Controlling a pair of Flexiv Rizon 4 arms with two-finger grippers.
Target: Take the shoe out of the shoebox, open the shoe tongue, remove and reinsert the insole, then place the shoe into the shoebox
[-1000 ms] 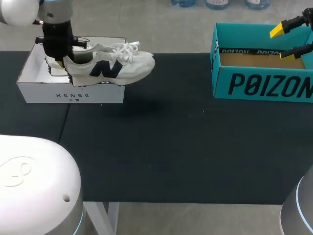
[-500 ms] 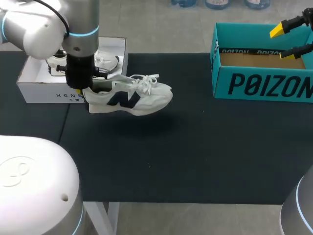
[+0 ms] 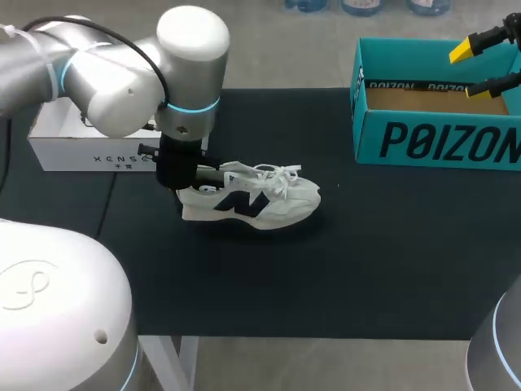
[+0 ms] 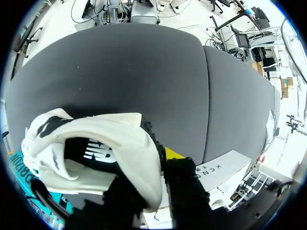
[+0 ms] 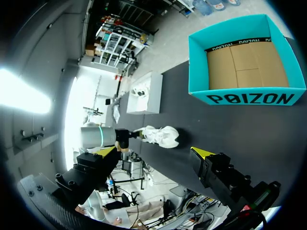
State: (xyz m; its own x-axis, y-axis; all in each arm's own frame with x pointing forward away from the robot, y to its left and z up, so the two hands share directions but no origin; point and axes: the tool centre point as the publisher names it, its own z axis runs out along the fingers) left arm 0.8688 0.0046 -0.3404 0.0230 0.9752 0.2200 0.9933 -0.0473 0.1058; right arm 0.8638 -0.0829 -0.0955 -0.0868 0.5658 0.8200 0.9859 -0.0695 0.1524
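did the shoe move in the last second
Yes. The shoe has come out of the white box, moving right and toward the table's near edge.

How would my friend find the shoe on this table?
On the dark table, look just left of the middle, where the left gripper holds a heel. That is the sneaker: white, dark side mark, white laces; its neighbours are just a white box and a teal box.
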